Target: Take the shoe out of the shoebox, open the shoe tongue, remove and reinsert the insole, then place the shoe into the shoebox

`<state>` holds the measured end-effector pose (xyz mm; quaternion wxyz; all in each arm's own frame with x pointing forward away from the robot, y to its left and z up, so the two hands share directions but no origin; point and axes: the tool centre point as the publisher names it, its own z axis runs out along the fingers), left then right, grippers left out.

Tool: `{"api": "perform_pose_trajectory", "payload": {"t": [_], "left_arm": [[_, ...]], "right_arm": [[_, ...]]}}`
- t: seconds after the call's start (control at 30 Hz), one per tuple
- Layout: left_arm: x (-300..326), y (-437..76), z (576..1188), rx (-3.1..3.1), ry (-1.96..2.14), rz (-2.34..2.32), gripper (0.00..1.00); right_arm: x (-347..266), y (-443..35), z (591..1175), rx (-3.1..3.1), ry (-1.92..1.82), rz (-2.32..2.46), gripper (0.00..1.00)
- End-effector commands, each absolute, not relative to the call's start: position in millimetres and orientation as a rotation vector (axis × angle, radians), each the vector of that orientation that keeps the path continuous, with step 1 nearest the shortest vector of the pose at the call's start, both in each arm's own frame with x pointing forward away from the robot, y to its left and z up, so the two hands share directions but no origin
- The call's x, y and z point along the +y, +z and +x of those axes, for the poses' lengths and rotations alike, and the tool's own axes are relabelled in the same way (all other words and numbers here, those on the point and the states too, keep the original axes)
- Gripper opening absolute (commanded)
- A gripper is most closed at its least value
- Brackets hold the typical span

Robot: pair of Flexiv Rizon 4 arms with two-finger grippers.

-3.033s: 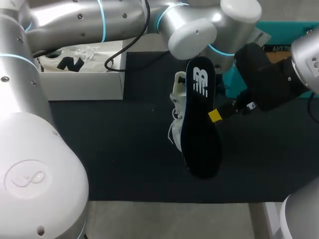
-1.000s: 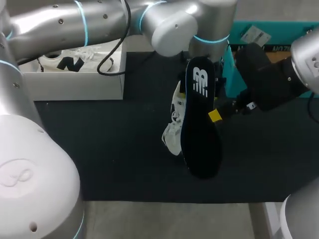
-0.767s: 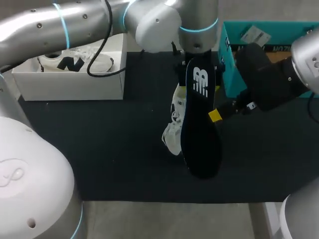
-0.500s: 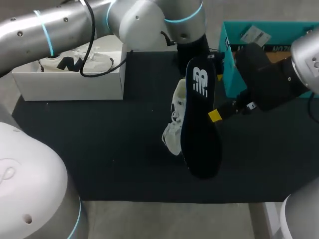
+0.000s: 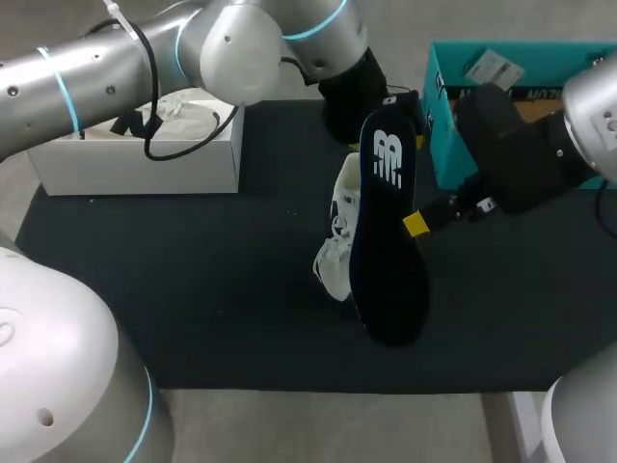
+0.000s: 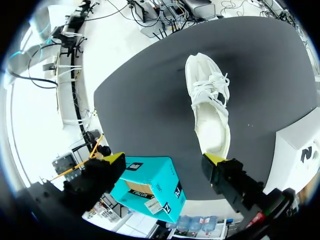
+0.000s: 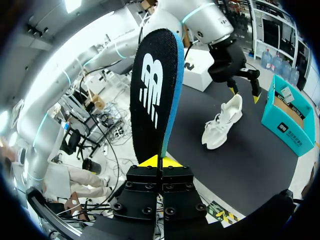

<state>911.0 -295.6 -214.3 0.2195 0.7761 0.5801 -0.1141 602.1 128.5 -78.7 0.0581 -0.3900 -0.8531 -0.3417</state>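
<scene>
Surroundings: a black mat (image 5: 212, 289) covers the table. A white shoebox (image 5: 135, 164) stands at the mat's far left corner. It is crossed by the left arm and by a black cable (image 5: 183, 145), so its contents are largely hidden in the head view. An open teal box (image 5: 540, 50) stands at the far right.

Obstruction: in the head view the insole (image 5: 388, 241) is held in the air in front of the shoe (image 5: 339, 241) and covers its right side. The left gripper's fingertips are partly hidden there as well.

Markings: a white logo is printed on the insole near one end. A black letter mark is seen on the shoebox wall in the left wrist view. A white label (image 5: 490, 68) is stuck to the teal box; its print was not read.

Task items: the shoe is white, laced and lies laces-up near the middle of the mat, outside both boxes. The insole is black with a blue edge.

Grippers: the right gripper (image 7: 160, 161) is clamped on the insole's edge, and the insole stands up from the fingers. The left gripper (image 6: 165, 159) hangs above the shoe with its fingers spread wide and nothing in its grasp.
</scene>
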Motion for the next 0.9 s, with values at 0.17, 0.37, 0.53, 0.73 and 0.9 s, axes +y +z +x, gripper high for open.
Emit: {"api": "perform_pose_trajectory", "payload": {"t": [0.17, 0.37, 0.53, 0.73, 0.9], "left_arm": [[-299.5, -207.2, 913.5, 1.612, -0.37, 2.047, 1.0], [-308.7, -177.6, 915.2, 1.576, -0.44, 1.828, 1.0], [-303.8, -160.9, 912.1, 1.562, -0.486, 1.733, 1.0], [-284.3, -140.5, 915.0, 1.54, -0.629, 1.567, 1.0], [-272.0, -120.4, 913.8, 1.471, -0.777, 1.468, 1.0]], "right_arm": [[132.8, -78.5, 605.9, -2.586, -1.024, -1.182, 0.0], [117.1, -74.0, 623.0, -2.505, -1.076, -1.276, 0.0], [91.5, -65.1, 645.4, -2.438, -1.122, -1.341, 0.0], [69.7, -60.2, 673.0, -2.362, -1.09, -1.393, 0.0], [56.7, -61.9, 693.5, -2.213, -1.083, -1.424, 0.0]]}}
